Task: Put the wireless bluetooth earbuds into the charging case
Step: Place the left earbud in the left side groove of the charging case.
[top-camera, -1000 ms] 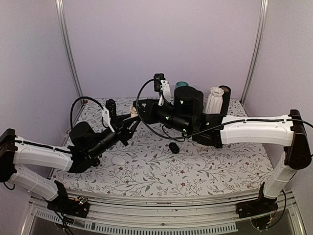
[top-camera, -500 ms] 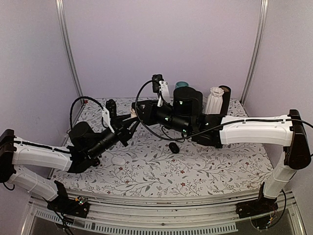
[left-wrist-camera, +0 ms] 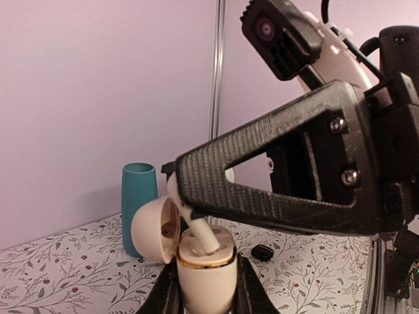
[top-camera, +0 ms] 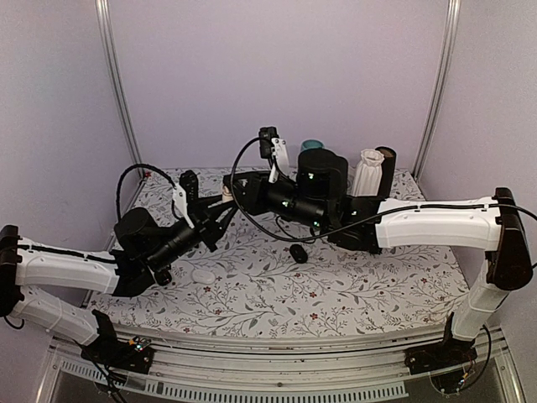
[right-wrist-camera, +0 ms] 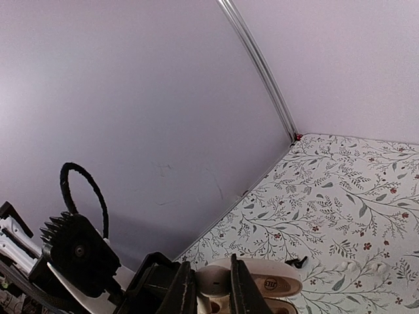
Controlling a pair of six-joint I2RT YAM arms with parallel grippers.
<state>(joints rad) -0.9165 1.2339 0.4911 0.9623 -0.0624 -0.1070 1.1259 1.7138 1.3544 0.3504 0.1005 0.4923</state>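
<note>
Shift: over the last second both arms barely move in the top view. The left arm's near link sinks a little and the right wrist edges slightly to the left. Their meeting point stays above the far left of the flower-printed bench (top-camera: 377, 285).
Left jaws: the left gripper (left-wrist-camera: 206, 291) is clamped on the body of the cream, gold-rimmed charging case (left-wrist-camera: 204, 271). It holds the case upright, with the round hinged lid (left-wrist-camera: 156, 229) swung open to one side.
Right jaws: the right gripper (right-wrist-camera: 211, 288) is nearly together, pinching a pale stemmed earbud (left-wrist-camera: 201, 234).
Earbud: it leans with its lower end at the case's mouth. It seems to dip into a well, but the wrist view does not show how deep.
Meaning: this looks like fine alignment rather than transport. The bud appears not yet seated and is not released.
Elsewhere: a small black oval case (top-camera: 297, 253) and a white pebble-shaped object (top-camera: 203, 274) lie on the bench, well apart from the held case. A teal cylindrical cup (left-wrist-camera: 139, 203) stands behind.
</note>
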